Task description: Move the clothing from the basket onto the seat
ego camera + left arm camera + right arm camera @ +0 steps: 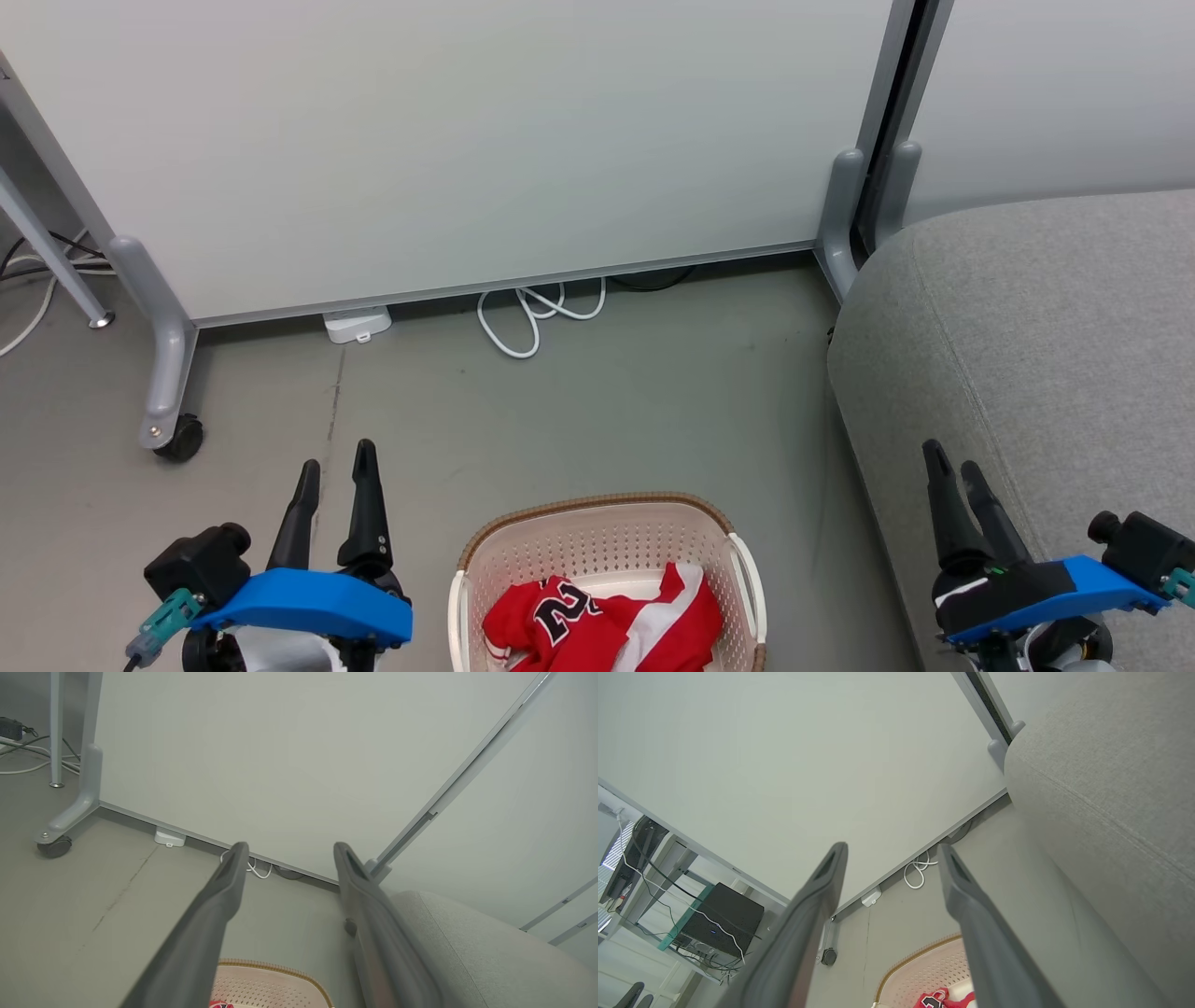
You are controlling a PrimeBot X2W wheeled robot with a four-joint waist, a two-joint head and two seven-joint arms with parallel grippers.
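Closest to us, our left hand (338,455) hangs over the floor (607,411) left of the basket (597,505), fingers spread wide and holding nothing. Our right hand (950,456) hovers at the left edge of the seat (1055,327), just as wide and just as empty. Between them the clothes (602,623) lie bunched in the basket, red jersey and striped shorts tangled together. That is where we see trouble: a shallow pinch could lift one piece and drop the other, or a finger could catch a hole in the basket wall and tip the light basket. The right hand sits close to the seat, so a careless swing could scrape it. Farther off, a loose white cable (527,322) lies on the floor, a snag if we roll forward.
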